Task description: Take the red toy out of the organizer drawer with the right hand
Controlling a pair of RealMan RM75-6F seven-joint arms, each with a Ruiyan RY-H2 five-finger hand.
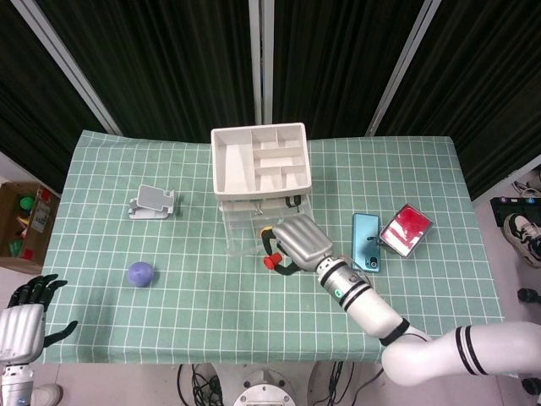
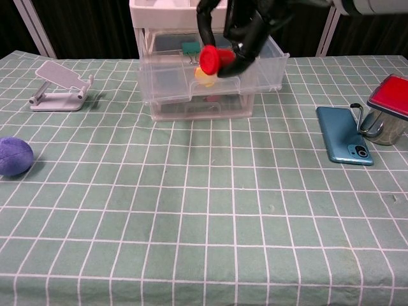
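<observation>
My right hand (image 1: 297,243) (image 2: 245,29) grips the red toy (image 2: 213,58) (image 1: 270,261) and holds it in the air in front of the open clear drawer (image 2: 210,80) of the white organizer (image 1: 259,161). A yellow toy (image 2: 203,77) and a green clip (image 2: 189,47) lie inside the drawer. My left hand (image 1: 24,315) hangs off the table's left front corner, fingers spread, holding nothing.
A purple ball (image 1: 140,273) (image 2: 14,156) lies at the left front. A grey phone stand (image 1: 152,203) (image 2: 60,84) sits left of the organizer. A blue phone (image 1: 365,242) (image 2: 344,134) and a red-lidded metal cup (image 1: 406,229) (image 2: 390,109) lie to the right.
</observation>
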